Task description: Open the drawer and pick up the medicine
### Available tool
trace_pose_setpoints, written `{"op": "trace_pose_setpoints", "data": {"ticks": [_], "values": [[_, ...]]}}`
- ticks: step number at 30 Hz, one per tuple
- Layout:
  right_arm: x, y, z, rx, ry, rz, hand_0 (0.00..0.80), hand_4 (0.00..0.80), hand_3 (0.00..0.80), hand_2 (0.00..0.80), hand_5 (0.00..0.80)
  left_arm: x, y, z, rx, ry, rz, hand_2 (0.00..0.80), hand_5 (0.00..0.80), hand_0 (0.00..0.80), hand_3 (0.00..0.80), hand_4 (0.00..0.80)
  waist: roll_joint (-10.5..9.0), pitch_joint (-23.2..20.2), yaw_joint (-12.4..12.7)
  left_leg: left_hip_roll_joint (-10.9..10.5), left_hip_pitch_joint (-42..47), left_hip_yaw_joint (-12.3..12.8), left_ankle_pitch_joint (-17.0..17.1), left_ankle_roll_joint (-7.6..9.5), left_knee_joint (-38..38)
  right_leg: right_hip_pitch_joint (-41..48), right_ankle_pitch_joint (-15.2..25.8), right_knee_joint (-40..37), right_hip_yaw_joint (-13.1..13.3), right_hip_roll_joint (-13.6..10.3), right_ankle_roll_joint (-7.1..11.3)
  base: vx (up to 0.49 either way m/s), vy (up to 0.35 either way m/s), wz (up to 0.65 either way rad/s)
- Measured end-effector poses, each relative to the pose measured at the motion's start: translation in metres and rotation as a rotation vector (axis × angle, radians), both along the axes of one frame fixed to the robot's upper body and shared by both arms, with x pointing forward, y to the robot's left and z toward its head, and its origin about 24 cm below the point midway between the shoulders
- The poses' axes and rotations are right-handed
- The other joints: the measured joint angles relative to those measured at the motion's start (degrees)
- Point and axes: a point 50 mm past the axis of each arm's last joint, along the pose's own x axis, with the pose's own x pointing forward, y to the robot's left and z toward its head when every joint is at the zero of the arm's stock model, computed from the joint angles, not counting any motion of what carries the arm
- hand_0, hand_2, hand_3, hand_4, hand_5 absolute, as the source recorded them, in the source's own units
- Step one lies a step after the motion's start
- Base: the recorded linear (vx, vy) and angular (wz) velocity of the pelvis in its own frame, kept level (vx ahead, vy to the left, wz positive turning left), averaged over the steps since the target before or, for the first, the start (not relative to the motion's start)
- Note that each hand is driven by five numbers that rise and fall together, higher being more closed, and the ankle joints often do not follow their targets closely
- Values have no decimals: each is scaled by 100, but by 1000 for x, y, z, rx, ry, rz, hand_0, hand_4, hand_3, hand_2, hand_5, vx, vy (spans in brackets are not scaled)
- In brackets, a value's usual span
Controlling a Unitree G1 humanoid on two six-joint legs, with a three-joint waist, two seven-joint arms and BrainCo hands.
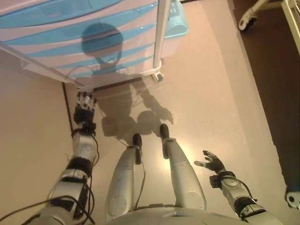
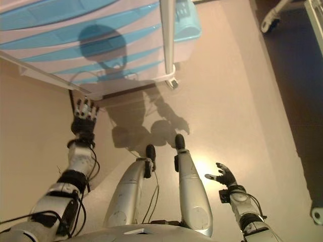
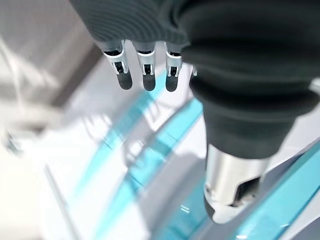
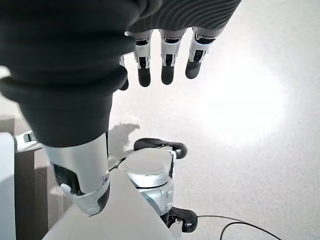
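Drawer unit (image 1: pixel 79 35): a white cabinet with stacked pale-blue drawer fronts fills the 10-to-12 o'clock part of the head views, all fronts flush and shut; the medicine shows in no view. The unit's lower front edge runs diagonally from the 9 o'clock border down to a corner near centre-left, and a castor (image 1: pixel 158 76) meets the floor (image 1: pixel 211 93) at the next corner, toward 12 o'clock. A pale-blue bin (image 1: pixel 177 21) sits just beside the unit at 12 o'clock. Left hand (image 1: pixel 85 107): raised at 9 o'clock, just below the unit's bottom edge, fingers (image 3: pixel 145 70) straight and loosely spread, holding nothing; in its wrist view the fingertips hang apart from the blue-striped fronts beyond them. Right hand (image 1: pixel 212 161): low at 4 o'clock over bare floor, well apart from the unit, fingers (image 4: pixel 167 60) relaxed and spread, empty. Open beige floor extends from the castor toward 3 and 5 o'clock. A darker floor strip (image 1: pixel 276 93) borders it along the 1-to-4 o'clock edge, with a white wheeled frame (image 1: pixel 255 14) at 1 o'clock.
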Motion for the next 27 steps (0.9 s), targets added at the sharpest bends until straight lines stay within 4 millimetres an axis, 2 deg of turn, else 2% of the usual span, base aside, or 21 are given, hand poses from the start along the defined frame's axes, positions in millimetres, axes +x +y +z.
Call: {"op": "trace_pose_setpoints", "data": {"ticks": [3, 7, 12, 15, 20, 26, 27], "values": [[0, 4, -1, 4, 1, 14, 0, 0, 0, 0, 0, 15, 13, 39, -41, -140, 0, 0, 0, 0, 0, 0, -155, 82, -101, 78, -43, 34, -103, 5, 179, 2, 48, -24, 35, 73, 8, 79, -56, -23], [-1, 11, -3, 5, 10, 53, 0, 0, 0, 0, 0, 32, 23, 87, -83, -264, -2, 0, 0, 0, 0, 0, -239, 122, -232, 93, -51, 3, -230, 12, 383, 41, 50, 16, 63, 143, 10, 96, -39, -14], [-6, 17, -6, 20, 11, 71, 0, 0, 0, 0, 0, 39, 26, 94, -177, -268, 4, 0, 0, 0, 0, 0, -265, 131, -325, 85, -49, -55, -312, 37, 552, 94, 47, 61, 79, 181, 18, 89, -20, -4], [-7, 21, -7, 23, 11, 98, 0, 0, 0, 0, 0, 43, 26, 106, -173, -274, -18, 0, 0, 0, 0, 0, -370, 181, -326, 75, -67, -68, -336, 51, 650, 94, 47, 122, 102, 188, 45, 31, -14, 0], [-8, 29, -8, 27, 15, 140, 0, 0, 0, 0, 0, 51, 13, 123, -130, -291, -114, 0, 0, 0, 0, 0, -478, 229, -319, 42, -196, -75, -313, 88, 668, 32, 98, 64, 201, 170, 140, -4, -25, 5], [1, 40, -3, 53, -19, 154, 0, 0, 0, 0, 0, 52, -10, 141, -114, -460, -303, 0, 0, 0, 0, 0, -666, 476, -234, -38, -273, -78, -225, 228, 633, 17, 173, -23, 226, 91, 175, -13, -32, 5], [1, 41, -4, 56, -17, 150, 0, 0, 0, 0, 0, 52, -15, 141, -115, -488, -333, 176, 176, 176, 176, 176, -664, 477, -218, -47, -303, -88, -217, 245, 612, 12, 209, -44, 218, 76, 226, -8, -34, 9]]}}
